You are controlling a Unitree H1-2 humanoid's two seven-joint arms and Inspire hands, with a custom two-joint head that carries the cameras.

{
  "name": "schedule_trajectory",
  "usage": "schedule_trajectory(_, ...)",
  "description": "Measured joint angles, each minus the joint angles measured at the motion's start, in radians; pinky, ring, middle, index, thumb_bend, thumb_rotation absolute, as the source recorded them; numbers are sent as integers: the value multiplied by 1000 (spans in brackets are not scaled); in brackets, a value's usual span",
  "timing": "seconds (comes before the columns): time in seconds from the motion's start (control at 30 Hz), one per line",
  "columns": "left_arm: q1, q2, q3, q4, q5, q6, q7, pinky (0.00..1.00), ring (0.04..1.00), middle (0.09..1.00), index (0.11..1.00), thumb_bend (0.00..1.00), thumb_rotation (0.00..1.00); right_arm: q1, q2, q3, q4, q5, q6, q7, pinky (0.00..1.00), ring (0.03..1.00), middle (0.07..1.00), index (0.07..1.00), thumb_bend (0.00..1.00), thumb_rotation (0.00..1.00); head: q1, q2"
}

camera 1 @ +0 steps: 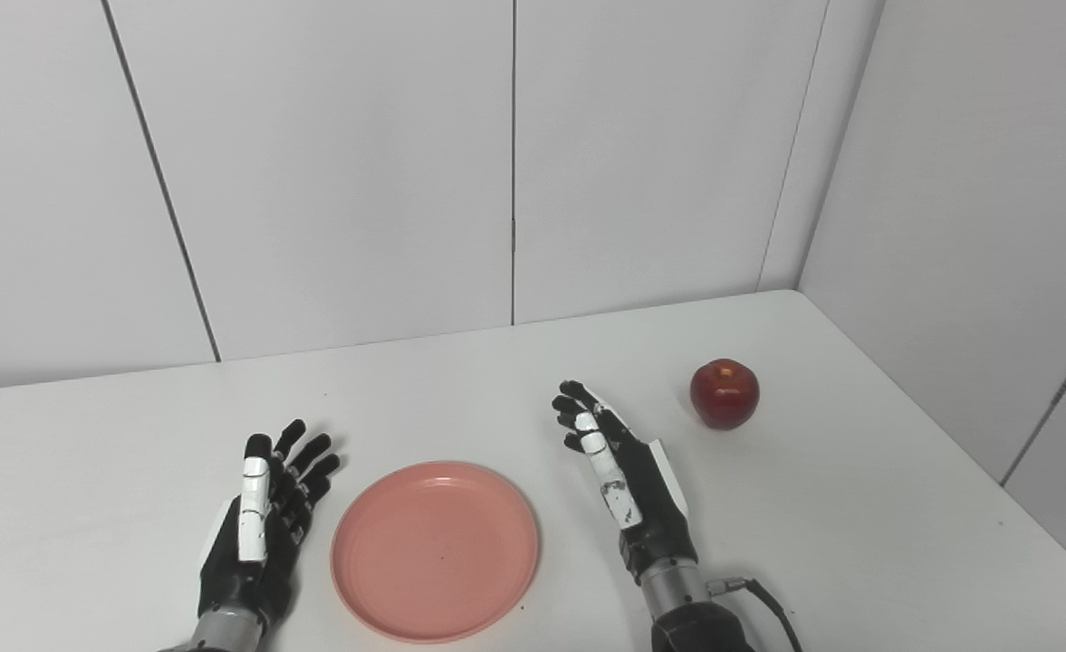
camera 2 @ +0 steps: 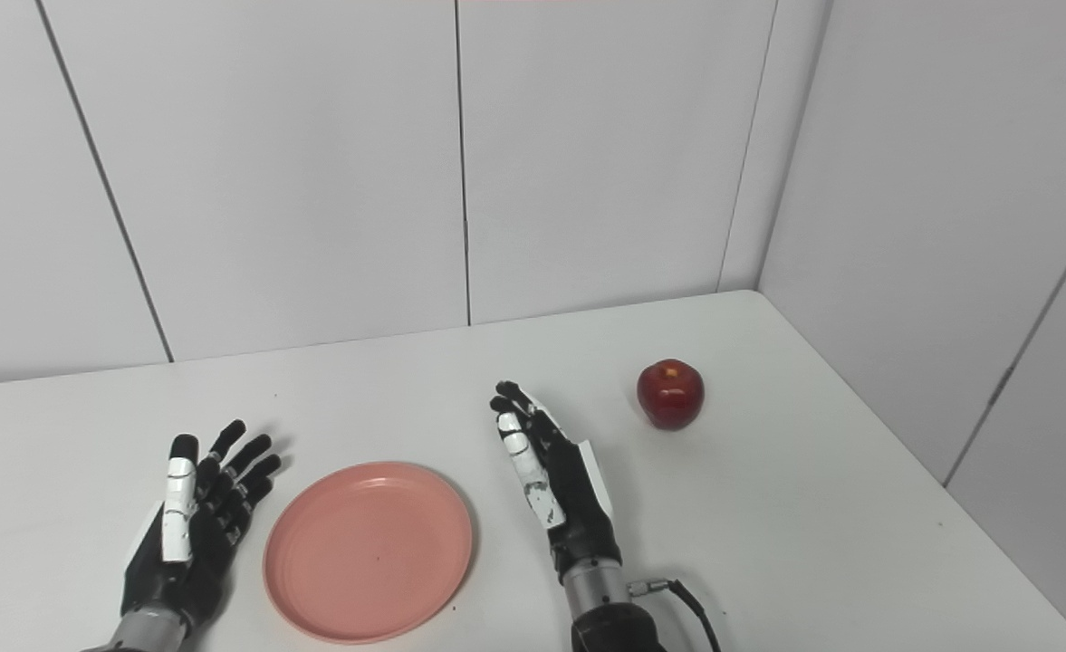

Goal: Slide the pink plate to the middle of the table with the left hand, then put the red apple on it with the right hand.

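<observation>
1. Plate (camera 1: 435, 549) lies flat on the table (camera 1: 859, 543) between my two hands, near the front edge and about mid-width; nothing is on it.
2. My left hand (camera 1: 261, 521) sits at the plate's 9 o'clock, just beside the rim but not touching, fingers (camera 1: 313, 455) spread wide and holding nothing.
3. My right hand (camera 1: 623, 480) stands on edge at the plate's 3 o'clock, fingers apart and empty, pointing toward 12.
4. Apple (camera 1: 724, 393) rests on the table at about 1 o'clock from my right hand, near it but clear of it, and well apart from the plate.
5. I judge the plate light, stiff and likely plastic, so it should slide easily on this smooth top; I would press on the rim at 9 o'clock or lay my fingers flat on its inner face, gently, so it does not tip or skid away.
6. I judge the apple firm, smooth and prone to roll; I would wrap my right fingers round its widest part from the side, thumb opposite.
</observation>
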Motion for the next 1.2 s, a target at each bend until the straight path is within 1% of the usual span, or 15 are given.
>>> schedule_trajectory(0.07,0,0,0,0,0,0,0,973,889,895,916,650,1000,-31,-22,-15,0,-27,-2,-14,779,847,838,845,803,887,0,0)
schedule_trajectory(0.13,0,0,1,0,0,0,0,979,889,895,916,650,1000,-59,-48,-26,0,-53,-11,-24,767,847,840,846,780,885,-5,-3)
schedule_trajectory(0.2,0,0,1,2,0,0,0,987,892,897,919,649,1000,-75,-75,-26,0,-93,-37,-34,758,846,842,848,766,932,-6,-5)
schedule_trajectory(0.27,-1,0,2,5,0,-1,0,979,884,891,910,658,1000,-87,-97,-26,0,-130,-40,-40,751,842,843,851,758,964,-5,-8)
schedule_trajectory(0.37,-2,-3,2,5,0,-2,0,973,885,894,910,652,1000,-110,-136,-32,3,-188,-41,-45,756,830,850,854,726,991,-2,-11)
schedule_trajectory(0.47,-2,-4,2,5,0,-2,0,957,882,891,908,650,999,-145,-186,-33,12,-253,-45,-61,778,827,846,858,732,1000,1,-11)
schedule_trajectory(0.5,-2,-5,2,5,0,-2,0,963,882,891,911,643,999,-157,-202,-32,15,-287,-46,-67,773,826,846,855,770,957,2,-11)
schedule_trajectory(0.57,-2,-6,2,5,0,-2,0,968,882,891,913,639,999,-178,-233,-31,16,-332,-46,-75,769,826,846,853,793,930,2,-12)
schedule_trajectory(0.6,-2,-6,1,5,0,-2,0,962,879,888,912,637,996,-187,-250,-30,16,-358,-46,-75,737,816,845,846,859,883,2,-14)
schedule_trajectory(0.73,-2,-8,1,6,0,-2,0,945,878,887,912,634,988,-221,-311,-16,29,-471,-43,-75,681,803,839,825,953,795,3,-15)
schedule_trajectory(0.83,-2,-10,2,5,0,-2,0,932,880,890,919,632,990,-243,-365,2,67,-576,-37,-74,700,811,831,818,962,744,5,-15)
schedule_trajectory(0.93,-2,-10,2,4,0,-2,0,929,882,893,924,630,992,-251,-411,16,112,-647,-33,-71,709,806,820,811,978,713,5,-15)
schedule_trajectory(0.97,-2,-10,2,4,0,-2,0,936,882,895,930,626,999,-252,-424,22,126,-672,-31,-67,704,793,808,800,979,675,6,-15)
schedule_trajectory(1.07,-2,-10,1,4,0,-2,0,938,878,894,931,625,1000,-259,-456,40,170,-729,-25,-50,708,784,799,791,980,631,6,-14)
schedule_trajectory(1.2,-2,-10,1,4,0,-2,0,935,879,894,930,621,1000,-279,-492,58,217,-783,-17,-21,729,778,786,777,958,630,6,-14)
